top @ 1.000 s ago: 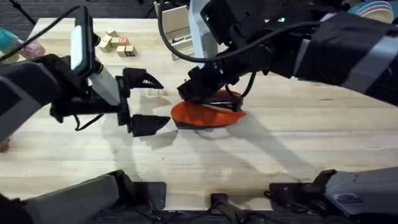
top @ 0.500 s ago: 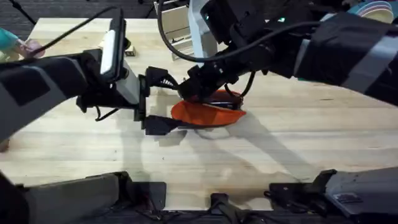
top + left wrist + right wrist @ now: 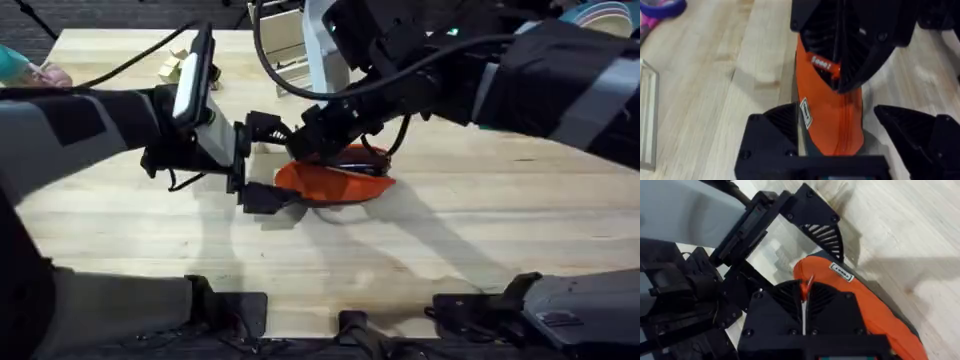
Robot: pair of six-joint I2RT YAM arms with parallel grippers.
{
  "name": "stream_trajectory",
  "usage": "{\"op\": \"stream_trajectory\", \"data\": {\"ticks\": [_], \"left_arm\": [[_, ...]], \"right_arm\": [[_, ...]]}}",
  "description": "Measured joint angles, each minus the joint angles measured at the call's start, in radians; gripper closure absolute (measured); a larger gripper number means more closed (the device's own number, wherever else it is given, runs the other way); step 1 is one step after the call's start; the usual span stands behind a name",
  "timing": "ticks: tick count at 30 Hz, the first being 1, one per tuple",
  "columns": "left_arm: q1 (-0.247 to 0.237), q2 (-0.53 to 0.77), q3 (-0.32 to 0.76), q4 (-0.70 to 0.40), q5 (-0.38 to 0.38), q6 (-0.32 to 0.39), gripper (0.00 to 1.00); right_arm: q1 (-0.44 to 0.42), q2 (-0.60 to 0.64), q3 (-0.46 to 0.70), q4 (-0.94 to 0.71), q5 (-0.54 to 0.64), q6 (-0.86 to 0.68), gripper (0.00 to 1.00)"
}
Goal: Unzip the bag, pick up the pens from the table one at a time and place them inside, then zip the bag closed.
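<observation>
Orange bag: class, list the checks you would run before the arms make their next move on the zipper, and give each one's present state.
1. Right gripper shut on the zipper pull: ok.
2. Left gripper holding the end of the bag: not ok; it stands open, one finger on either side.
3. Bag held up off the table: ok.
4. Both pens inside: cannot tell; the right arm covers the opening.
</observation>
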Motion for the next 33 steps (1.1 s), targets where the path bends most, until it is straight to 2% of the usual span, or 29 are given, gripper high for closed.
{"op": "stream_trajectory", "data": {"ticks": [2, 9, 19, 33], "left_arm": [[0.0, 0.0, 0.0, 0.001, 0.021, 0.0, 0.14], [0.0, 0.0, 0.0, 0.003, 0.053, 0.0, 0.535], [0.0, 0.0, 0.0, 0.003, 0.053, 0.0, 0.936], [-0.001, 0.0, 0.0, 0.003, 0.049, 0.0, 0.956]], "right_arm": [[0.0, 0.0, 0.0, 0.0, 0.0, 0.0, 0.97], [0.0, 0.0, 0.0, 0.0, 0.0, 0.0, 0.97], [0.0, 0.0, 0.0, 0.004, 0.0, 0.0, 0.97], [-0.016, 0.0, 0.0, -0.026, -0.001, 0.0, 0.97]]}}
